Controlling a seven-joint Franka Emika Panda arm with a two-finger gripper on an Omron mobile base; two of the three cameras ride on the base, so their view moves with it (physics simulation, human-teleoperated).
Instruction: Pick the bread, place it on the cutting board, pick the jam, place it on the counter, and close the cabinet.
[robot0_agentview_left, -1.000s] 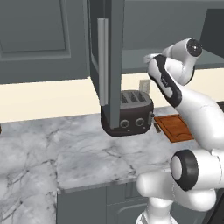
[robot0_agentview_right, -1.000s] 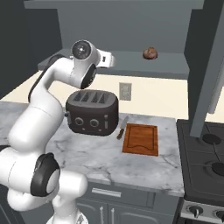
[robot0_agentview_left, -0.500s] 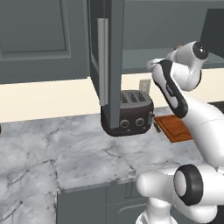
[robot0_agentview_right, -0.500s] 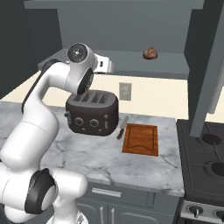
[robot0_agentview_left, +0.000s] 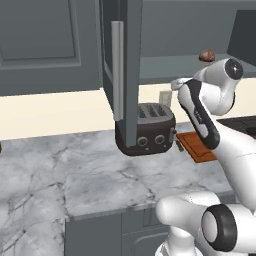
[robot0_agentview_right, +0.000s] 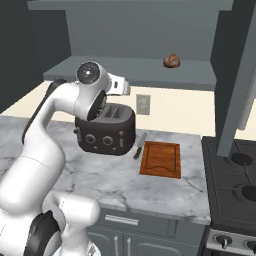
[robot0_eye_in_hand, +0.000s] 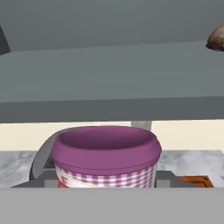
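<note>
Above the marble counter, right of the toaster's middle, my gripper is clamped on the purple jam cup with its checked band, carried over the dark toaster. I worry the jar slips or clips the toaster if I lower too fast. Right of the toaster lies the reddish-brown wooden cutting board, bare. Further right, the brown bread lump sits on the cabinet shelf, so I judge the order is off; the open cabinet door could snag my arm
</note>
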